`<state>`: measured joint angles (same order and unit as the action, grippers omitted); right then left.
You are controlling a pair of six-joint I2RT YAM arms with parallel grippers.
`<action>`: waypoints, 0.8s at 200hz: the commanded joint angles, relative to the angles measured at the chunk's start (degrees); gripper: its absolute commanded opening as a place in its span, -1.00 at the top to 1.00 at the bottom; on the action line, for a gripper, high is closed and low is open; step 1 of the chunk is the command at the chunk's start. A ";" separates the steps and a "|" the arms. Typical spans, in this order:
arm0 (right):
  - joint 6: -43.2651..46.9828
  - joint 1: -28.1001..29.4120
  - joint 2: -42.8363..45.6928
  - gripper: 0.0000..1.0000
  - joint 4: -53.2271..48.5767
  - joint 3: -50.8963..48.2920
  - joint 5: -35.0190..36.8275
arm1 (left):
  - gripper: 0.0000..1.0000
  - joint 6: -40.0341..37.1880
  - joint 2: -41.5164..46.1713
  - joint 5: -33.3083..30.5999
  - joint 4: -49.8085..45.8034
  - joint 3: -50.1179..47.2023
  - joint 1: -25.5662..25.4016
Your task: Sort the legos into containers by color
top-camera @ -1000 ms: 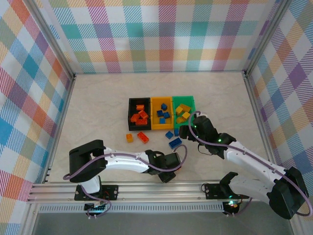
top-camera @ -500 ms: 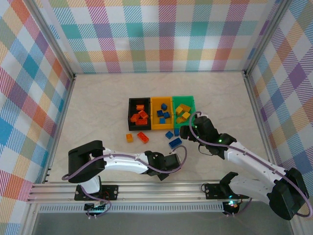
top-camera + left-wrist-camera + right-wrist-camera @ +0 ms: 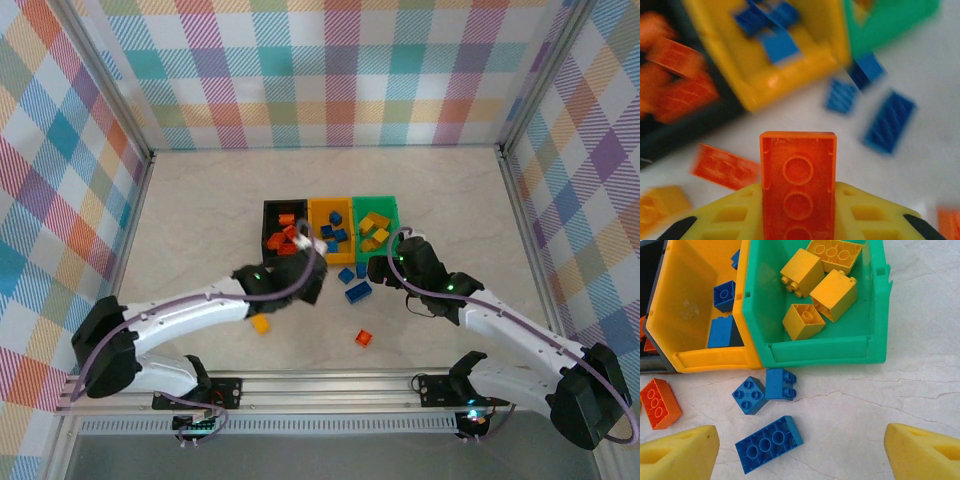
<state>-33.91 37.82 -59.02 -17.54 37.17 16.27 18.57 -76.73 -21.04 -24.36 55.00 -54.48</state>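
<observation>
- The left gripper (image 3: 798,202) is clamped on an orange-red brick (image 3: 798,175), which stands upright between its yellow fingers (image 3: 735,215).
- From overhead, this gripper (image 3: 310,248) sits at the near wall where the black bin (image 3: 285,203) meets the yellow-orange bin (image 3: 330,201).
- The three bins stand side by side and touching. The black one is at the 9 o'clock end, the yellow-orange one in the middle, and the green bin (image 3: 375,198) at the 3 o'clock end.
- The right gripper (image 3: 802,452) has its jaws wide apart and holds nothing. Overhead, it (image 3: 383,270) hovers just at 6 o'clock of the green bin.
- Between its spread fingertips and the bins lie three loose blue bricks on the table. A long one (image 3: 769,443) is nearest the gripper. A square one (image 3: 749,395) touches another (image 3: 780,384) at 3 o'clock of it.
- A loose orange-red piece (image 3: 659,402) lies at 9 o'clock of those blue bricks.
- The green bin holds four yellow bricks (image 3: 801,271).
- The yellow-orange bin holds blue ones (image 3: 724,295).
- The black bin holds orange-red ones (image 3: 280,238).
- A small orange-yellow brick (image 3: 260,323) lies on the table at 7 o'clock of the black bin.
- A small orange-red brick (image 3: 364,337) lies at 6 o'clock of the green bin, well apart from it.
</observation>
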 commanded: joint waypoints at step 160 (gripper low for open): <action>0.16 -0.41 1.98 -0.73 -0.49 0.64 -2.08 | -0.56 8.52 -21.75 6.77 -6.85 23.40 22.75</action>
<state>-33.87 37.82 -58.00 -17.87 37.17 14.87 26.04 -104.66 -16.73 -31.16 80.34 -32.10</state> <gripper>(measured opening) 0.861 0.747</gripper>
